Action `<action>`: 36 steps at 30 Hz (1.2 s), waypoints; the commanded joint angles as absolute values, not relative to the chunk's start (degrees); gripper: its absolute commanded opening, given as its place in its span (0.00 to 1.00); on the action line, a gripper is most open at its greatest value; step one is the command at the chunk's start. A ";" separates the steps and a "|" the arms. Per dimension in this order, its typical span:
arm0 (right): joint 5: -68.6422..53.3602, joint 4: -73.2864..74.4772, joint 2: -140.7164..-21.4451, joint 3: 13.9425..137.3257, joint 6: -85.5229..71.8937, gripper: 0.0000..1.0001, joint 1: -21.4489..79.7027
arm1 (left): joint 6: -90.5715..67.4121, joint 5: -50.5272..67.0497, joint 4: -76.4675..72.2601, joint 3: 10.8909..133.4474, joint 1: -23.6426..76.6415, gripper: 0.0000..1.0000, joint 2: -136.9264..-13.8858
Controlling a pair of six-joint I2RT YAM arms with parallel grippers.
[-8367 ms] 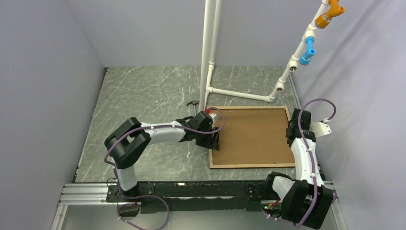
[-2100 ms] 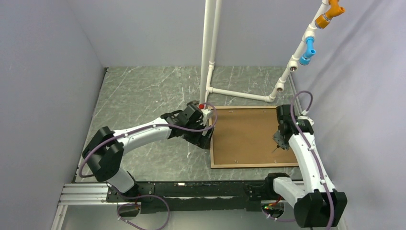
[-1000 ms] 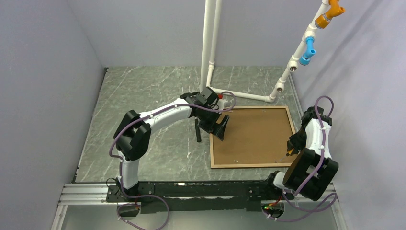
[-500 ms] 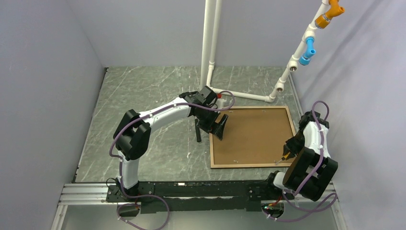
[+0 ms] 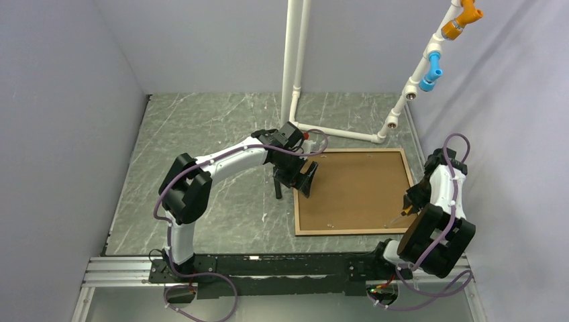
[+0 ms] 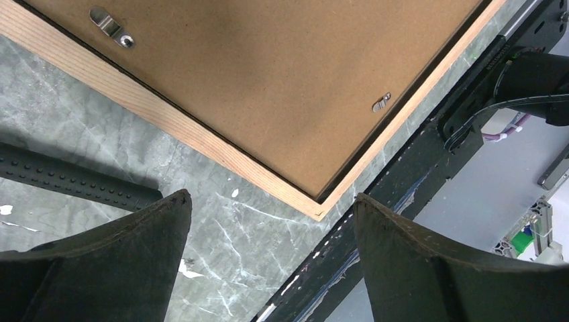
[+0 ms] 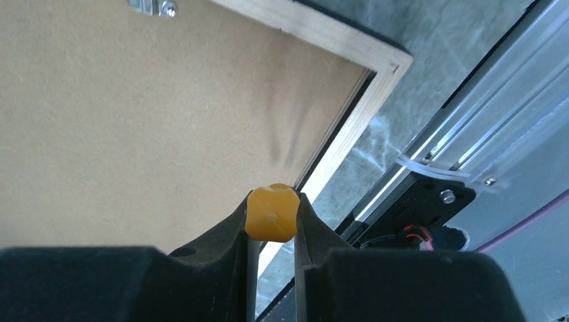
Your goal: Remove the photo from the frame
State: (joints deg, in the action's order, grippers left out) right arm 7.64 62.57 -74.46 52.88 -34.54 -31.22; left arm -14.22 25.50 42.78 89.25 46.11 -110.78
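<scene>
The frame (image 5: 353, 232) lies face down on the table, its pale wood back border showing (image 6: 201, 144). Inside it sits the photo (image 5: 355, 188), with only its plain brown back in sight (image 6: 268, 80) (image 7: 134, 100); the print side is hidden. Small metal clips (image 6: 111, 23) (image 6: 381, 102) sit along the board's edge. My left gripper (image 5: 305, 178) hangs open above the frame's left edge, and nothing is between its fingers (image 6: 268, 261). At the frame's near right corner my right gripper (image 5: 407, 211) is shut on an orange-handled tool (image 7: 271, 213), whose thin shaft points at the board.
A black-handled hammer (image 5: 277, 184) lies on the table just left of the frame, its grip below my left fingers (image 6: 67, 178). White pipework (image 5: 295, 80) stands behind the frame. The black base rail (image 5: 282, 265) runs along the near edge.
Over the last two seconds my left arm swung back over the frame's left edge and my right arm drew in to the near right corner. In the last second the left barely shifted, but the right was still moving.
</scene>
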 commanded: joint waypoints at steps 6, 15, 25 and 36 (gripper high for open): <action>11.52 59.45 -76.93 53.00 -35.21 0.00 -31.77 | -13.53 23.99 43.08 87.69 44.84 0.92 -108.95; 8.36 57.38 -77.31 48.94 -35.67 0.00 -31.58 | -13.64 24.26 42.69 87.44 44.59 0.92 -109.15; 4.36 56.92 -76.64 46.79 -36.21 0.00 -31.25 | -13.78 24.70 42.57 87.36 44.57 0.93 -109.23; 0.38 55.95 -75.59 47.50 -38.13 0.00 -31.00 | -13.54 24.78 42.26 87.17 44.57 0.93 -109.51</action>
